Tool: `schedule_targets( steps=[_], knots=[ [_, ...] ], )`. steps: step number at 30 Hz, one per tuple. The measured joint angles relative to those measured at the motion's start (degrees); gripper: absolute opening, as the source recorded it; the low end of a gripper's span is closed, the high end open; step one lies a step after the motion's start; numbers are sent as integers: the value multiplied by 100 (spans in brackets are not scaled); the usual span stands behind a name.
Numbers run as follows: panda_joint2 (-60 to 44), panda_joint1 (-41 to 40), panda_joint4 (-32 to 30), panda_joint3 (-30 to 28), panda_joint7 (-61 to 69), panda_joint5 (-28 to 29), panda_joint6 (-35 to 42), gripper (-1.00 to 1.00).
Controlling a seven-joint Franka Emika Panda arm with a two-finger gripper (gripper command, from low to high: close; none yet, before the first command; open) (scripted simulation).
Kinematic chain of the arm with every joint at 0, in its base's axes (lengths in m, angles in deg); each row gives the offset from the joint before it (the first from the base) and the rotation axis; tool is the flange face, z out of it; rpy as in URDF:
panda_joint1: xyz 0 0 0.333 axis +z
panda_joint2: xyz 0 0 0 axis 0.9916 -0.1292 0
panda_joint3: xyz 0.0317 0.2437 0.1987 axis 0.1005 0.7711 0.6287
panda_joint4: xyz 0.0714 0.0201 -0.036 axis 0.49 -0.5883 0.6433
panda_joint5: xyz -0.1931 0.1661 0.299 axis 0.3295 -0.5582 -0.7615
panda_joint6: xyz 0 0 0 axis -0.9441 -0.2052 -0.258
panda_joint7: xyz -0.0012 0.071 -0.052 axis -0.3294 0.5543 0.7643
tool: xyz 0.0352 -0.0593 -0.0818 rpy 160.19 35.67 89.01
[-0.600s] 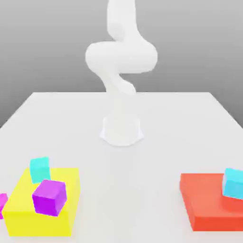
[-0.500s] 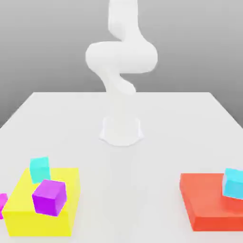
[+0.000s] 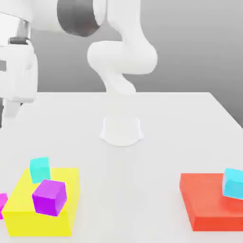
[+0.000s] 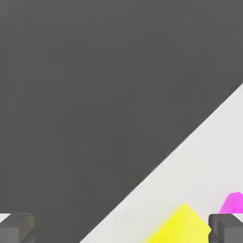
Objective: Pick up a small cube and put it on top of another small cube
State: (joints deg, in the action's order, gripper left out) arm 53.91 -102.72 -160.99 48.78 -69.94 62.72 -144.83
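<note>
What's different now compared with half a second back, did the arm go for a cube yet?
The arm's hand has swung into the exterior view at its upper left, above the yellow block. The pincer is open and holds nothing. The purple cube, both cyan cubes and the red block stayed put.

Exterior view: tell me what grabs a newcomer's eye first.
The white robot arm rises from the table's middle and swings toward the exterior view's left. Near the front on that side, a yellow block carries a purple cube and a cyan cube. On the exterior view's right, a red block bears another cyan cube.
</note>
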Motion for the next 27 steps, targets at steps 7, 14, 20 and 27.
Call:
schedule_targets(
  steps=[7, 14, 20, 27],
  knots=[
    [-1467, -579, -15, -234, -406, -550, -458, 0],
    [-2931, -1100, 125, -96, -371, -1230, -1185, 0],
    [-3132, -1155, 168, -31, -338, -1276, -1350, -100],
    [-2399, -1005, 1, -189, -439, -992, -802, -100]
  ],
)
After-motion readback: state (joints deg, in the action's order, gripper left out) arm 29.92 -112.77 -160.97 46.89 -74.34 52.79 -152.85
